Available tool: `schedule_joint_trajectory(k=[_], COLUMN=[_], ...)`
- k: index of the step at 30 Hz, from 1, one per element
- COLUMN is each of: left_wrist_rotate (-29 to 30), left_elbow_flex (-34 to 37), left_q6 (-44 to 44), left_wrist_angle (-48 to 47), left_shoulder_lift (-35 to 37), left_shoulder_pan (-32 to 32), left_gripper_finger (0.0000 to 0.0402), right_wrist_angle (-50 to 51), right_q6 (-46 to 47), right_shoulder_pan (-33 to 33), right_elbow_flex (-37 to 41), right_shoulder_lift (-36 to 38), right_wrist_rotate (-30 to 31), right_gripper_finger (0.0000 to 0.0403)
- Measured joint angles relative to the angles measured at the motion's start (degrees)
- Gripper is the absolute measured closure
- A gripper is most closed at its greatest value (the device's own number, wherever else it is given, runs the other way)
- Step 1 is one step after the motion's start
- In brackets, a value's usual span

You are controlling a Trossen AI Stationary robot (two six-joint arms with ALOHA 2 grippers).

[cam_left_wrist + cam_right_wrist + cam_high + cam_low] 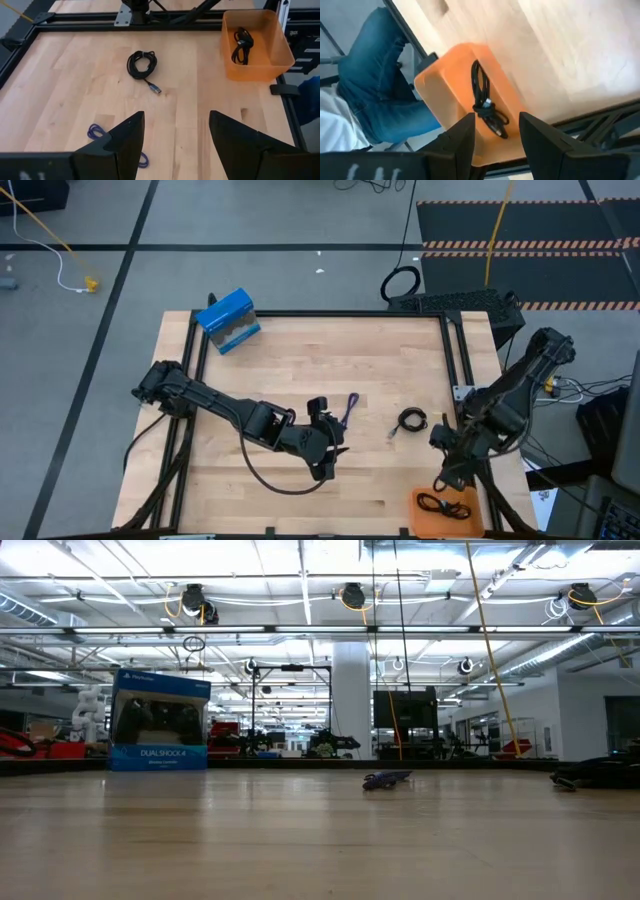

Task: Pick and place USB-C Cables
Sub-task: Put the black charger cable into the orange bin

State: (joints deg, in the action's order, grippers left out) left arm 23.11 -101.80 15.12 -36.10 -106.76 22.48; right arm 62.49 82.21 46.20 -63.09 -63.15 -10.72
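Note:
A purple-blue cable [348, 412] lies flat on the wooden table just right of my left gripper [333, 430]. In the left wrist view the cable [95, 132] is partly hidden behind one finger, and my left gripper [175, 120] is open, hovering over bare wood. One black coil [411, 420] lies right of centre, its plug end [156, 89] sticking out. A second black cable [485, 102] rests inside the orange bin [447, 513] at the near right corner. My right gripper [496, 120] is open above that bin, clear of it.
A blue DualShock box [228, 320] stands at the far left corner of the table. A black frame rail [330, 313] rims the table. A large black cable ring [402, 283] lies on the floor beyond the far edge. A person in jeans [375, 85] sits beside the bin.

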Motion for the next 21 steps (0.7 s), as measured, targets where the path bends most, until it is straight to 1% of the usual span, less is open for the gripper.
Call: schedule_joint_trajectory(k=[5, 11, 15, 21], left_wrist_rotate=[0.0, 0.0, 0.0, 0.0], left_elbow_flex=[0.0, 0.0, 0.0, 0.0], left_q6=[0.0, -0.7, -1.0, -1.3], left_wrist_angle=[-0.6, -0.6, -0.7, -0.7], left_shoulder_lift=[0.0, 0.0, 0.0, 0.0], left_shoulder_pan=[0.0, 0.0, 0.0, 0.0], left_gripper_finger=[0.0176, 0.0176, 0.0176, 0.0176], right_wrist_angle=[3.3, 8.9, 12.8, 14.3], right_q6=[-7.1, -19.3, -29.1, -41.8], right_shoulder_pan=[-5.2, -13.6, -19.5, -27.9], right_elbow_flex=[0.0, 0.0, 0.0, 0.0], right_shoulder_lift=[0.5, 0.5, 0.5, 0.2], right_wrist_rotate=[0.0, 0.0, 0.0, 0.3], right_gripper_finger=[0.026, 0.026, 0.026, 0.026])
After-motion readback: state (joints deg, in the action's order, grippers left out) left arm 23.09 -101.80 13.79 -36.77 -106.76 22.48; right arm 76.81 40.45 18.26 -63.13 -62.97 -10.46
